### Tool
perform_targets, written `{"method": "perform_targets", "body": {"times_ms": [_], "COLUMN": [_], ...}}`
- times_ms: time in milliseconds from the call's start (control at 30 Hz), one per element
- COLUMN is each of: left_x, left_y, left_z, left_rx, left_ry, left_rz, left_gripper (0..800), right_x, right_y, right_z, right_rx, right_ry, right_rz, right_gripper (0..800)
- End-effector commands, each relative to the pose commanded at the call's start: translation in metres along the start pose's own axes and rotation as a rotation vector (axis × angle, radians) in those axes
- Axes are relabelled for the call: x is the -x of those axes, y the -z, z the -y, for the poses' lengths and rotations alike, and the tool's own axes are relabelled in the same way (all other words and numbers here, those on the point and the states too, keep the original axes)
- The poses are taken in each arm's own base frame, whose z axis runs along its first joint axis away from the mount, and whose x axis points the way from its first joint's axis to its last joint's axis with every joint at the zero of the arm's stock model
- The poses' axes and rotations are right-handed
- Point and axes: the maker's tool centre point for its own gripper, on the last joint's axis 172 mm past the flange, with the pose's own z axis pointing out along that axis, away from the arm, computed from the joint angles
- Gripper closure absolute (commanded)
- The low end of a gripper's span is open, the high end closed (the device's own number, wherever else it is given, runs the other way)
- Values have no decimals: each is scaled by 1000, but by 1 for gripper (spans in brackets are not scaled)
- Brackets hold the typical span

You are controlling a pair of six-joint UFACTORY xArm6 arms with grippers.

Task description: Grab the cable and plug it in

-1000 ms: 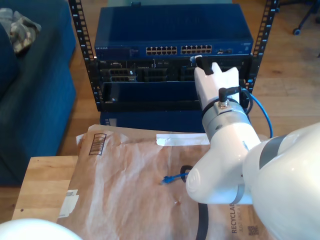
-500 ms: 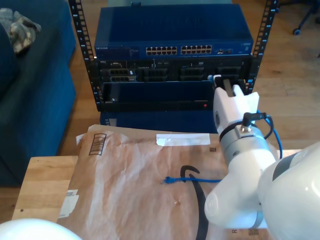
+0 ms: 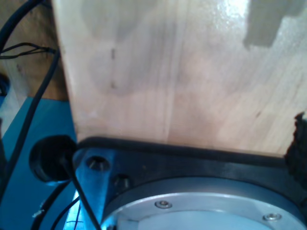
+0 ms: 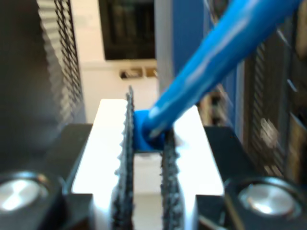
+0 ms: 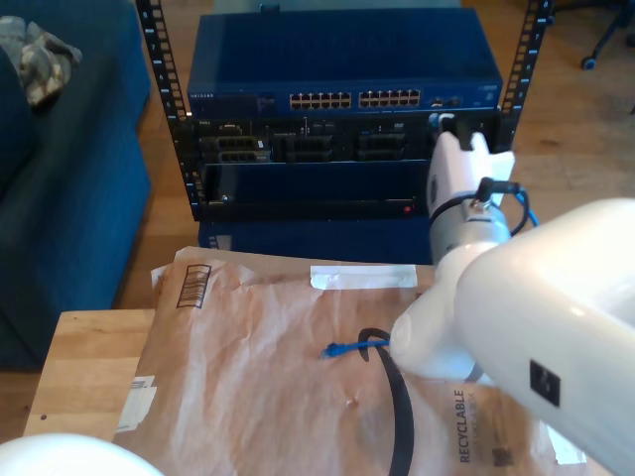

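Rack (image 5: 342, 109) stands past the table's far edge: blue switch (image 5: 337, 74) on top with two port banks, darker gear with more ports under it. My second gripper (image 5: 448, 127) is up against the rack front at the exterior view's right end, level with the row under the switch, beside the right-hand rack post (image 5: 518, 69). Tight there: post on one side, rack face straight ahead.

Second wrist view: jaws clamped on the blue plug end of the cable (image 4: 211, 67), serrated pads (image 4: 125, 158) pinching it, cable angling up and away past the rack's front panels.

Cable's other end lies loose on the brown paper mailer (image 5: 248, 357) on the wooden table (image 5: 89, 367), free plug (image 5: 332, 350) near the mailer's middle, beside the printed black arrow. The cable runs from there under the white arm. A short blue loop (image 5: 523, 208) shows by the wrist.

My arm's white body blocks the exterior view's lower right. The mailer's side toward the exterior view's left is open.

First wrist view shows pale wood (image 3: 168, 72) and a black base with loose black leads; my first gripper's jaws are open.

Versus half a second ago: second gripper is higher and closer to the rack face, and the free plug has barely moved.
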Motion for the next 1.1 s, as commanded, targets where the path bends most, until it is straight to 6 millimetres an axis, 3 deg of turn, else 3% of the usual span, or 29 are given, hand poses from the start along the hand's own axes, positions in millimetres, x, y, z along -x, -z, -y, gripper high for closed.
{"method": "perform_targets", "body": {"times_ms": [467,600,1100], "left_x": [0,1,0], "left_y": [0,-1,0], "left_z": [0,0,0], "left_rx": [0,0,0], "left_ry": [0,0,0], "left_rz": [0,2,0], "left_gripper": [0,0,0], "right_x": [-6,-1,26], "right_y": [9,4,-29], "right_z": [-1,3,-13], "right_rx": [-105,-151,-160], "right_ry": [-35,-39,-47], "right_rz": [-30,-34,-29], "right_gripper": [800,800,800]}}
